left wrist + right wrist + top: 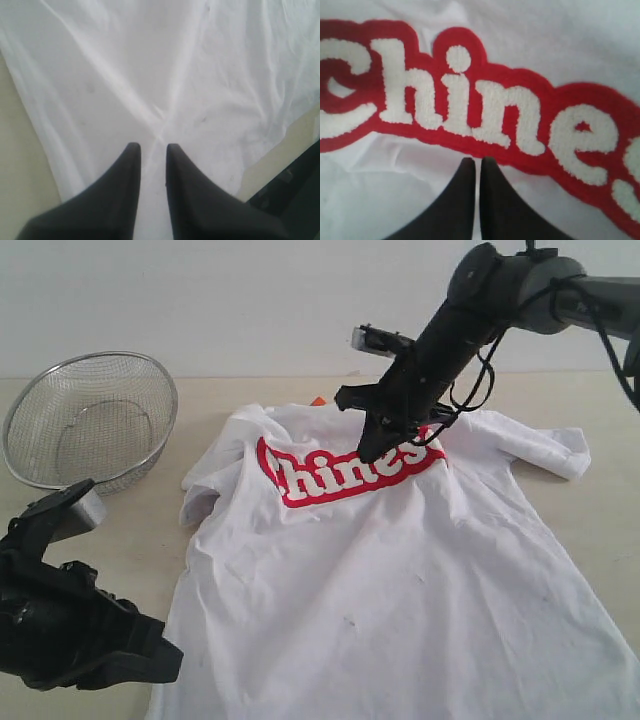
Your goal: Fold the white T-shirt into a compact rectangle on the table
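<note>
Beige table (205, 390), white wall (250, 300) | white T-shirt (400, 570) spread | left end effector (150, 146) parted | right end effector (476, 160) pressed together

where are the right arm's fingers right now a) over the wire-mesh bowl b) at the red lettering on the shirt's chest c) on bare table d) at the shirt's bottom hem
b: the right fingers sit closed at the edge of the red lettering on the white T-shirt, well away from the wire-mesh bowl.
</note>
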You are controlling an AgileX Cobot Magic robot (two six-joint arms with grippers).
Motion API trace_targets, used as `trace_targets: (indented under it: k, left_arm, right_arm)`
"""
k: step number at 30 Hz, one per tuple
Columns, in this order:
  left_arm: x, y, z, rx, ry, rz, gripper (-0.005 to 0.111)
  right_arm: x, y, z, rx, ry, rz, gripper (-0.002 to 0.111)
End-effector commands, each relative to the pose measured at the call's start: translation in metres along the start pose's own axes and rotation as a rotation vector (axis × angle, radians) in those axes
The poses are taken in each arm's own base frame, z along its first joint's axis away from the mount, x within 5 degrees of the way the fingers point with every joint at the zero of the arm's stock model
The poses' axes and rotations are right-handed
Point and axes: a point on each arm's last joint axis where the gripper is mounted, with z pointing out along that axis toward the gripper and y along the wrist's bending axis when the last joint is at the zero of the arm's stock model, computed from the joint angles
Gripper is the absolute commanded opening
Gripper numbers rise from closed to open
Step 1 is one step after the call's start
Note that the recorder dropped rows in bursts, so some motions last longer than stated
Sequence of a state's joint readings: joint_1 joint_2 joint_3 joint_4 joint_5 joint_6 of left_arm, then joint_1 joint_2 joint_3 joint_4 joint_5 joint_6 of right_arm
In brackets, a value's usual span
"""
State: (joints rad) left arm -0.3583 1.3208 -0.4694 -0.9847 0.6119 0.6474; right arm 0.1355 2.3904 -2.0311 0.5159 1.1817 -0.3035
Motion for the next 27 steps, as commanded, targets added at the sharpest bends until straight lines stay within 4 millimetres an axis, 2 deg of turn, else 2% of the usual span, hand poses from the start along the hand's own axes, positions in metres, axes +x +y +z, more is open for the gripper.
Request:
trace_targets:
  k: [1, 11, 18, 23, 27]
  left_arm:
    - [-0.002, -0.002, -0.001, 0.003, -0.015, 0.009, 0.019]
    - [-0.002, -0.007, -0.001, 0.065, -0.018, 0.025, 0.019]
    - [-0.002, -0.007, -0.001, 0.065, -0.018, 0.041, 0.019]
    - [-0.002, -0.007, -0.001, 0.062, -0.022, 0.053, 0.019]
    - [-0.002, -0.007, -0.001, 0.063, -0.020, 0.053, 0.019]
  right_arm:
    - [0.003, 0.009, 0.005, 0.082, 0.044, -0.030, 0.000]
    - [0.038, 0.000, 0.040, 0.073, 0.222, 0.021, 0.000]
    - [0.059, 0.007, 0.060, 0.076, 0.331, 0.013, 0.000]
    - [0.082, 0.013, 0.078, 0.070, 0.425, 0.010, 0.000]
    - [0.098, 0.013, 0.078, 0.084, 0.445, -0.003, 0.000]
